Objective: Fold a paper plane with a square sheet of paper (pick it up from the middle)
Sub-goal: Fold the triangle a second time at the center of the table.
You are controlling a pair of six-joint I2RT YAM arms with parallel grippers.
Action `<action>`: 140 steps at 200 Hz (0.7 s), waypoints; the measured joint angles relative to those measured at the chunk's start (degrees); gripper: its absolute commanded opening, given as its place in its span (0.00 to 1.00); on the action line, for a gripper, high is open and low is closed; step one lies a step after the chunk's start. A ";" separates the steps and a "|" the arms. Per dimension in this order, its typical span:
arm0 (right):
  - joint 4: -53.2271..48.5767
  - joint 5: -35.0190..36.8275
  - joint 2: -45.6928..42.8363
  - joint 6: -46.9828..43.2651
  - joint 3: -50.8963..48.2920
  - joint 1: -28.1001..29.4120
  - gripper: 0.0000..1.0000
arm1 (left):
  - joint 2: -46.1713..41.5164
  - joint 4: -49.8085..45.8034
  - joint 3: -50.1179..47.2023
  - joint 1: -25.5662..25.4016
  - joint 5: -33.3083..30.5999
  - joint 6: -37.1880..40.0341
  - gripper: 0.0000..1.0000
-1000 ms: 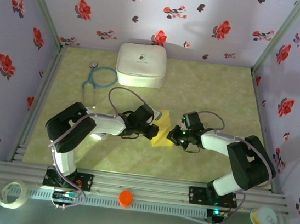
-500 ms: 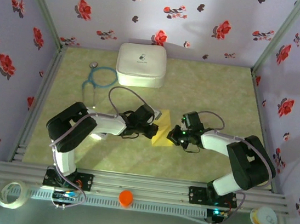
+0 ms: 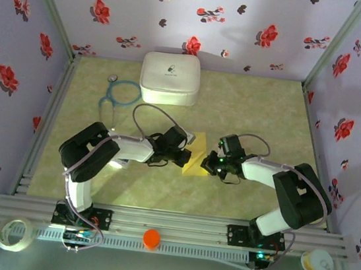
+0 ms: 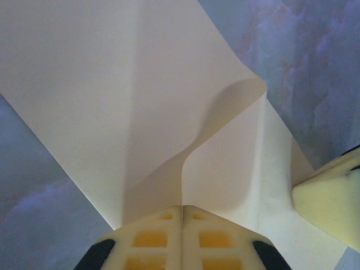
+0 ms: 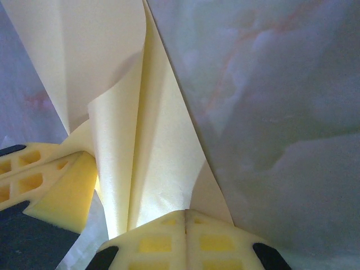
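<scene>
Left gripper (image 4: pixel 181 208): jaws fully together, pinching a raised fold of the yellow sheet of paper (image 4: pixel 112 101). Right gripper (image 5: pixel 185 212): jaws likewise together, nipping the opposite side of the same sheet. The two grippers face each other, near but apart, with the creased, curling sheet between them at the middle of the green table (image 3: pixel 257 112). A white case (image 3: pixel 169 78) and a stethoscope (image 3: pixel 120 94) lie well apart, toward the far wall.

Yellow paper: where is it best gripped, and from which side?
Probably at the edge of the raised flap, coming in low from the side. The yellow paper is partly folded and that flap curls up off the table, giving a thin lip to pinch; the flat parts offer none.
</scene>
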 measured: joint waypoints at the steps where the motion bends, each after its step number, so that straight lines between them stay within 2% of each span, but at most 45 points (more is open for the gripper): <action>1: 0.00 0.00 0.00 0.00 0.00 0.00 0.01 | 0.00 0.00 0.02 0.00 0.00 0.00 0.00; 140: -0.83 0.24 0.00 -0.42 0.37 0.00 0.02 | 0.02 -0.17 0.13 0.04 -0.50 0.00 0.00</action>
